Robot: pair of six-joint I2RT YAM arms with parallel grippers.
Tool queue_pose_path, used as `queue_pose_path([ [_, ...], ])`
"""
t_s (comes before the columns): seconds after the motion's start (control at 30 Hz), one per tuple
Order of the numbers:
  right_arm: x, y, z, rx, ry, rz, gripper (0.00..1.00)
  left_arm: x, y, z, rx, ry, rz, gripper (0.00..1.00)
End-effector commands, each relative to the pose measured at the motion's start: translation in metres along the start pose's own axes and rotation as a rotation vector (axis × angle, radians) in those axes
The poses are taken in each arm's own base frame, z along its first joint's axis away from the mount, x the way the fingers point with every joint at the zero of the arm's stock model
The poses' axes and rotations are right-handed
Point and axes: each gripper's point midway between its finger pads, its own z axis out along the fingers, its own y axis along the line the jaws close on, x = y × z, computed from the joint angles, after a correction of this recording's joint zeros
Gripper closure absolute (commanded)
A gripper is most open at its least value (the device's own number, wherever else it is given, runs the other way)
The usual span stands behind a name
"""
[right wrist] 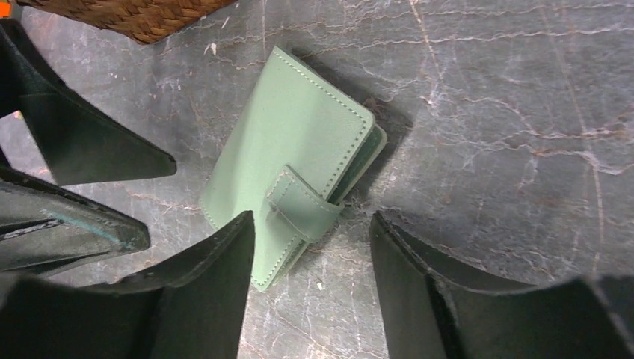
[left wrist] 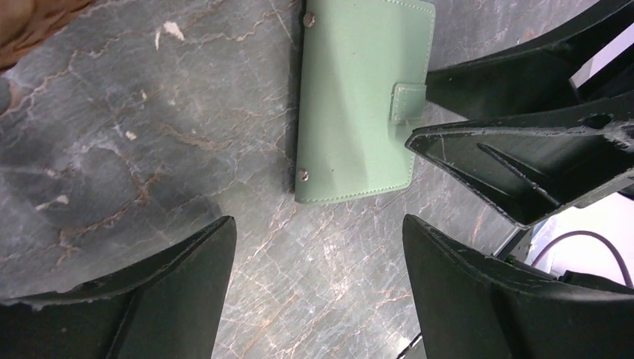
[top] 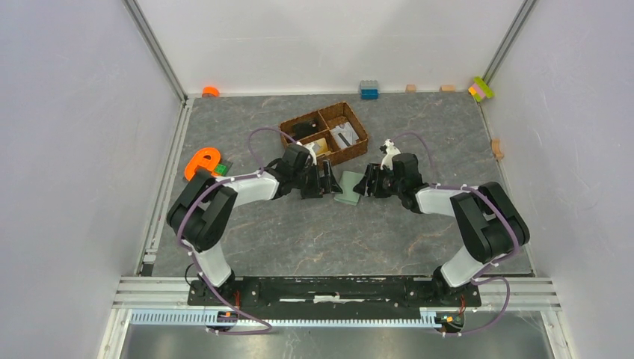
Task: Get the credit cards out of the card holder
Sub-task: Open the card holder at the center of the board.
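The card holder [top: 349, 187] is a sage-green wallet lying flat and closed on the dark marbled table, its strap tab [right wrist: 303, 206] folded over the edge. The credit cards are hidden. My left gripper [left wrist: 318, 224] is open just left of the card holder [left wrist: 359, 97], with bare table between its fingers. My right gripper [right wrist: 312, 218] is open at the opposite side, its left finger [right wrist: 209, 277] over the card holder's [right wrist: 291, 142] near corner, gripping nothing. The two grippers [top: 327, 181] [top: 366, 183] face each other across it.
A brown wicker divided basket [top: 325, 133] stands just behind the grippers. An orange letter-e shape [top: 202, 162] and a small green block [top: 221, 170] lie at the left. A blue block [top: 368, 90] and small toys line the back wall.
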Motion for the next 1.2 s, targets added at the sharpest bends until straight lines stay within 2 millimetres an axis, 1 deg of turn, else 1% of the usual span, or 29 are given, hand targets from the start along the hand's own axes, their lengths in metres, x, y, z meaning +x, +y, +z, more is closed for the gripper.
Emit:
queue_pose_path([
  [0.0,-0.01,0.02,0.003,-0.093,-0.022,-0.006,0.4,-0.005,-0.016,0.006,0.056,0.015,0.052,0.13],
  [0.13,-0.011,0.031,0.0,-0.146,-0.026,0.005,0.49,-0.003,-0.02,0.007,0.028,0.015,0.092,0.17],
  [0.17,-0.011,0.035,-0.002,-0.162,-0.027,0.008,0.5,-0.005,-0.022,0.008,0.025,0.007,0.107,0.18],
  [0.2,-0.013,0.038,-0.003,-0.176,-0.035,0.011,0.51,0.0,-0.02,0.008,0.009,0.026,0.11,0.19],
  [0.33,-0.014,0.044,-0.009,-0.203,-0.053,0.013,0.54,0.005,-0.02,0.014,0.008,0.053,0.114,0.22],
  [0.4,-0.016,0.048,-0.011,-0.219,-0.057,0.012,0.54,0.008,-0.02,0.018,0.014,0.073,0.107,0.25],
  [0.47,-0.017,0.048,-0.013,-0.213,-0.066,0.013,0.54,0.008,-0.02,0.018,-0.004,0.073,0.12,0.29],
  [0.5,-0.018,0.045,-0.014,-0.194,-0.074,0.013,0.53,0.005,-0.017,0.016,-0.042,0.055,0.14,0.3],
  [0.6,-0.025,0.034,-0.02,-0.122,-0.116,0.014,0.51,-0.004,-0.009,0.003,-0.198,-0.015,0.243,0.29],
  [0.7,-0.036,0.022,-0.033,-0.06,-0.188,0.028,0.5,-0.011,-0.014,-0.009,-0.298,-0.08,0.338,0.27],
  [0.77,-0.041,0.012,-0.044,-0.027,-0.242,0.053,0.49,-0.014,-0.017,-0.012,-0.363,-0.115,0.403,0.24],
  [0.87,-0.051,-0.002,-0.063,0.023,-0.332,0.084,0.47,-0.01,-0.025,-0.011,-0.441,-0.133,0.505,0.21],
  [0.93,-0.057,-0.009,-0.076,0.056,-0.393,0.099,0.45,-0.007,-0.034,-0.005,-0.468,-0.136,0.578,0.18],
  [1.0,-0.062,-0.014,-0.087,0.082,-0.447,0.105,0.44,-0.002,-0.039,0.001,-0.482,-0.124,0.607,0.14],
  [1.17,-0.07,-0.019,-0.108,0.113,-0.55,0.108,0.42,-0.006,-0.034,0.011,-0.53,-0.11,0.636,0.02],
])
